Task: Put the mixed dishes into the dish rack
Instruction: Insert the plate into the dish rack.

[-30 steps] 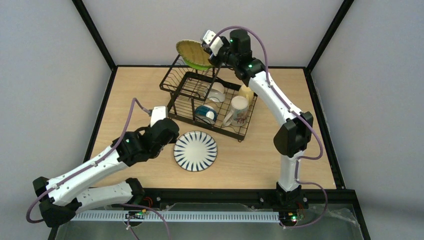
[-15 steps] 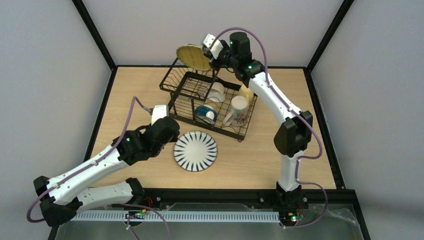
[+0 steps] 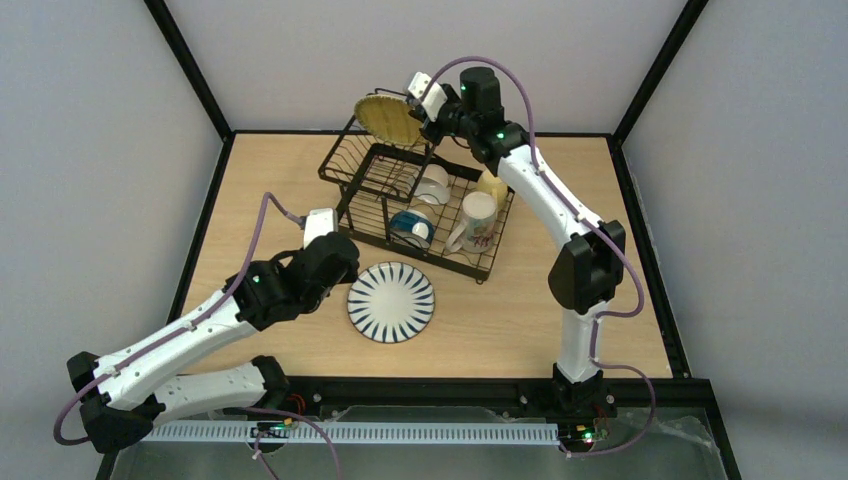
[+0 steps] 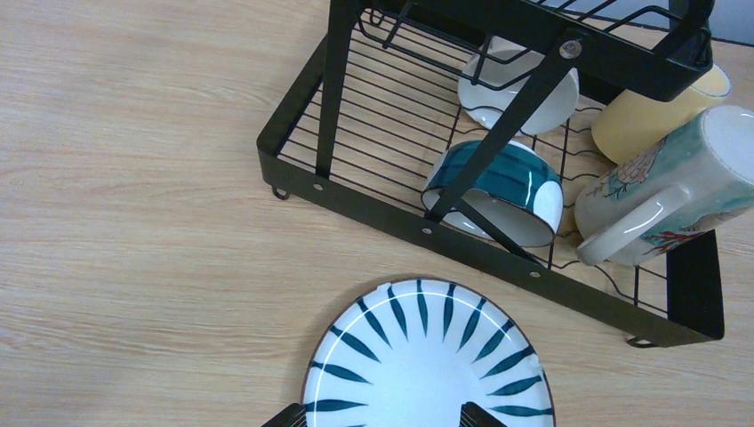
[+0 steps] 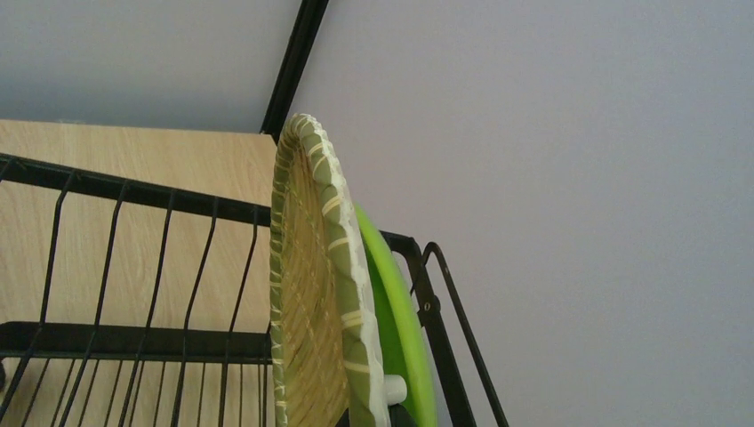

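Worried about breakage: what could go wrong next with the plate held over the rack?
The right pincer grips the woven plate by its edge, upright over the dish rack; a slip could drop it onto the wires. The open left pincer hovers over the striped plate beside the rack; lifting it could bump the rail.

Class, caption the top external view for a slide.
Right hand holds a woven plate on edge over the dish rack; a striped plate lies on the table near the left hand.
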Tool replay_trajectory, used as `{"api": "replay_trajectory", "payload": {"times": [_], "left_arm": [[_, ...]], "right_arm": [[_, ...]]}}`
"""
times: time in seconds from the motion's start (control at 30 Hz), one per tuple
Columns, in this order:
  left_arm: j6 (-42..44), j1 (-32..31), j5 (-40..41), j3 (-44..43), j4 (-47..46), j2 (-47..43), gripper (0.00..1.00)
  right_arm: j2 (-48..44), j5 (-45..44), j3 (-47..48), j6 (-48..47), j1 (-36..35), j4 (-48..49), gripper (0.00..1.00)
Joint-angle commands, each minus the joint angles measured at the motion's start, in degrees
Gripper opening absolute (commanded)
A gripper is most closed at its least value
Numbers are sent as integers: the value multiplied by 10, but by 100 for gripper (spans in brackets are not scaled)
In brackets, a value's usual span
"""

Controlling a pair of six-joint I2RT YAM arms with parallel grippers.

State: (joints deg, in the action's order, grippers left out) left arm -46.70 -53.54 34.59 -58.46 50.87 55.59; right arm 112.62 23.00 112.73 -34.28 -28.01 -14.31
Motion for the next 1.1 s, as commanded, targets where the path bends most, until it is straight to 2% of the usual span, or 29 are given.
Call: {"api": "replay_trajectory", "payload": {"times": [0.0, 0.33, 0.5, 0.57, 0.73, 1.07], "left_arm": [[-10, 4, -6, 1, -12, 2, 99], [-22, 4, -10, 17, -20, -6, 99], [-28, 4, -14, 26, -21, -16, 99], [-30, 4, -16, 28, -21, -19, 99], [-35, 4, -21, 31, -19, -22, 99], [-37, 4, -28, 28, -14, -24, 99]], "right_arm": [[-15, 30, -16, 7, -2, 4, 0], [-18, 36, -27, 10, -2, 4, 2], [-28, 30, -41, 15, -2, 13, 45], [-32, 28, -44, 16, -2, 15, 56], [-41, 25, -50, 18, -3, 18, 64], [-55, 17, -31, 25, -3, 21, 68]]}}
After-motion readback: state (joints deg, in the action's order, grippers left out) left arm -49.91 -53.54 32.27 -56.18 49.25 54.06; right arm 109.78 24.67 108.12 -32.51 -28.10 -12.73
